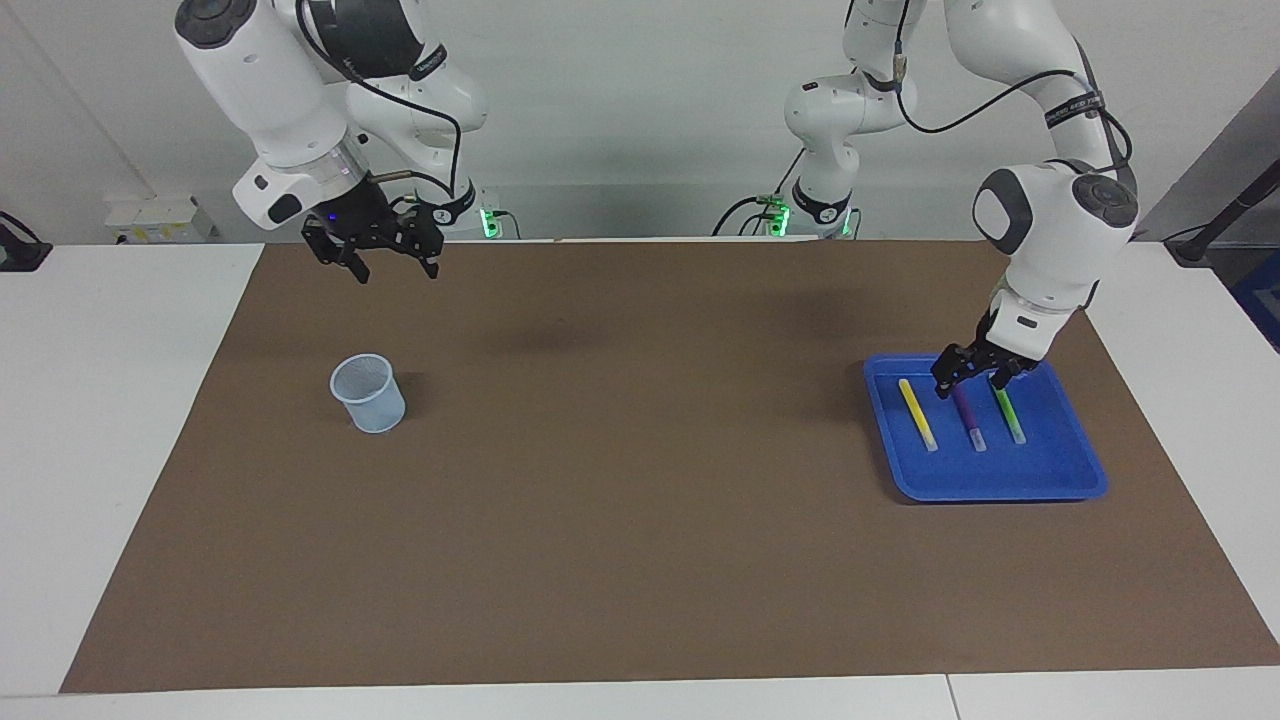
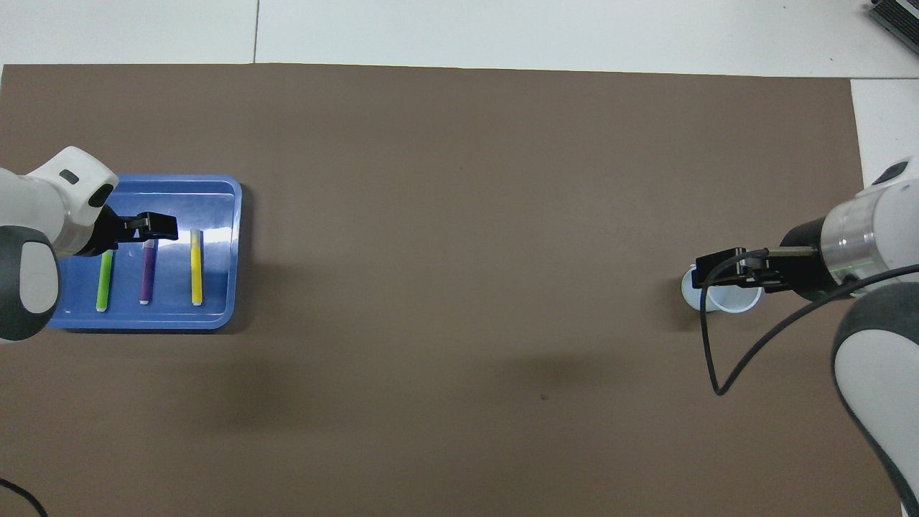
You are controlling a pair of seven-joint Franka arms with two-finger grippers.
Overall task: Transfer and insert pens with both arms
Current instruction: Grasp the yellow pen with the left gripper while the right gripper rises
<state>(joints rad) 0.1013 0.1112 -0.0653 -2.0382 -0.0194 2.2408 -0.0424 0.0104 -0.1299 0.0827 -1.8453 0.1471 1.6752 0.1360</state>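
Observation:
Three pens lie side by side in a blue tray [image 1: 1000, 482] at the left arm's end of the table: yellow [image 1: 917, 414], purple [image 1: 969, 420] and green [image 1: 1010, 416]. My left gripper [image 1: 967, 386] is at the tray, open, at the purple pen's end nearest the robots. I cannot tell if it touches the pen. From overhead the left gripper [image 2: 151, 228] covers that end of the purple pen [image 2: 146, 280]. My right gripper [image 1: 396, 274] hangs open and holds nothing, high over the mat.
A pale blue mesh cup [image 1: 369, 393] stands upright on the brown mat [image 1: 640, 480] toward the right arm's end. Overhead, the right gripper [image 2: 718, 260] overlaps the cup's [image 2: 693, 296] rim, though it hangs well above it. White table surrounds the mat.

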